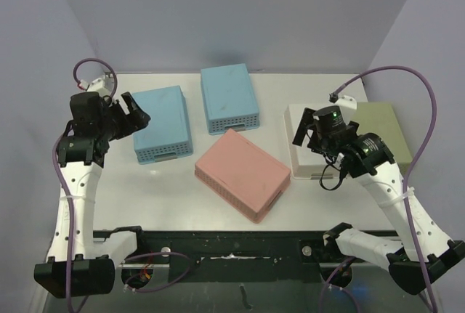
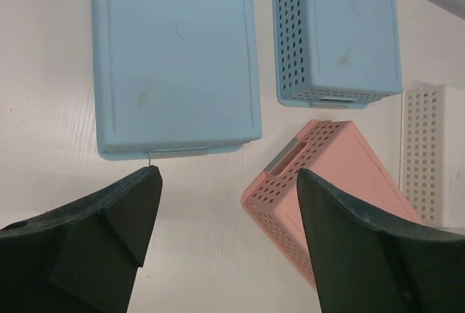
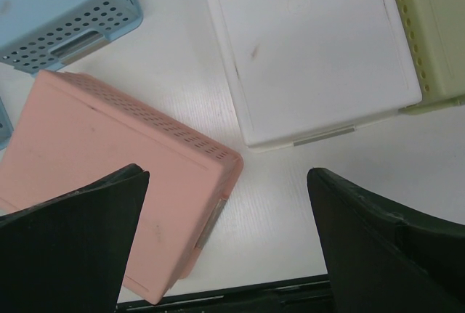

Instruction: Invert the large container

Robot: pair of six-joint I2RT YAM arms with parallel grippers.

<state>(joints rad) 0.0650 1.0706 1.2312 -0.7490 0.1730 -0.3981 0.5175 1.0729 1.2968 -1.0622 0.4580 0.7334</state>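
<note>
Both jaws apart from pink container [image 1: 243, 173]

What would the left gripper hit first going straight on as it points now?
The left gripper would probably meet bare table, just short of the left blue container's near end; depth unclear.

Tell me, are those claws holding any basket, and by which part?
Nothing is held: the left gripper and right gripper both hang open above the table, touching nothing.

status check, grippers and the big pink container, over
Left gripper open, empty. Right gripper open, empty. Pink container bottom up, mid-table, untouched. White container close beside it.
</note>
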